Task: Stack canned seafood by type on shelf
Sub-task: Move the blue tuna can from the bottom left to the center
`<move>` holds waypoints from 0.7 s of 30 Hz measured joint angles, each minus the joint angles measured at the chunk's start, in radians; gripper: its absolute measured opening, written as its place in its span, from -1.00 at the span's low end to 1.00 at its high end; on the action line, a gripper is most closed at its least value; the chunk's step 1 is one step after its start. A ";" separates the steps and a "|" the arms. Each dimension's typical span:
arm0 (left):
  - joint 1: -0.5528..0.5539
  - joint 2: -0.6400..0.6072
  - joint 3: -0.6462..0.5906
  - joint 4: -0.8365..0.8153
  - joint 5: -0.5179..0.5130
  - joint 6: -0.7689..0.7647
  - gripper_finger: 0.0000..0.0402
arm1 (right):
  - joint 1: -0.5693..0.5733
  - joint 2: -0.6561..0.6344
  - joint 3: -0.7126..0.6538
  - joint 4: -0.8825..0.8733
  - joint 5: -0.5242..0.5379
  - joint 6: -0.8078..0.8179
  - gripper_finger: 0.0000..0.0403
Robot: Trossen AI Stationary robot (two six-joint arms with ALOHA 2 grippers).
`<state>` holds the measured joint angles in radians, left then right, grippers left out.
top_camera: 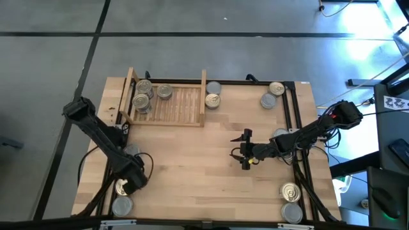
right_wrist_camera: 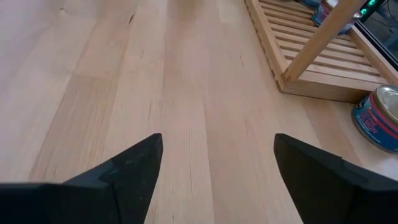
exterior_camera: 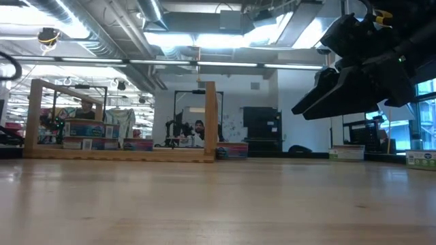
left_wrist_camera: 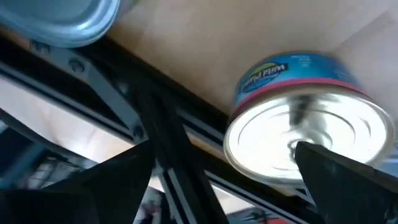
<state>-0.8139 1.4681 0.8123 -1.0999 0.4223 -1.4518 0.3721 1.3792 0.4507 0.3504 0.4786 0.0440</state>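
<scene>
**Q:** Grippers first, from left to right: where are they?

**A:** Left gripper [top_camera: 125,186] sits low at the table's near left corner, fingers spread wide, the right one over a golden-topped can [left_wrist_camera: 309,144] with a blue and pink label; whether they touch it I cannot tell. A grey-topped can [top_camera: 121,206] lies just beside it. Right gripper [top_camera: 245,151] hovers over bare wood near the table's middle, fingers apart and holding nothing.

**Q:** And the shelf and other cans?

**A:** The shelf [top_camera: 179,105] stands at the far left of the table [top_camera: 192,172]. Several cans [top_camera: 143,96] cluster at its left end. Two more [top_camera: 213,96] rest just outside its right side board, two [top_camera: 273,94] sit at the far right, and two [top_camera: 291,199] at the near right corner.
</scene>
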 joint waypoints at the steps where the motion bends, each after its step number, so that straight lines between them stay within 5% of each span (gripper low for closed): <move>1: 0.002 0.016 -0.001 0.001 0.000 0.018 0.90 | 0.000 0.000 0.000 0.000 0.000 0.000 0.53; 13: 0.137 0.063 0.004 0.237 -0.022 0.083 0.90 | 0.000 0.000 0.000 0.005 0.008 -0.001 0.53; 21: 0.256 0.063 0.005 0.392 -0.279 0.208 0.90 | 0.000 0.000 0.000 0.009 0.008 -0.001 0.53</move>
<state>-0.5584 1.5309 0.8173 -0.7077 0.1436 -1.2439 0.3721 1.3792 0.4507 0.3595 0.4870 0.0433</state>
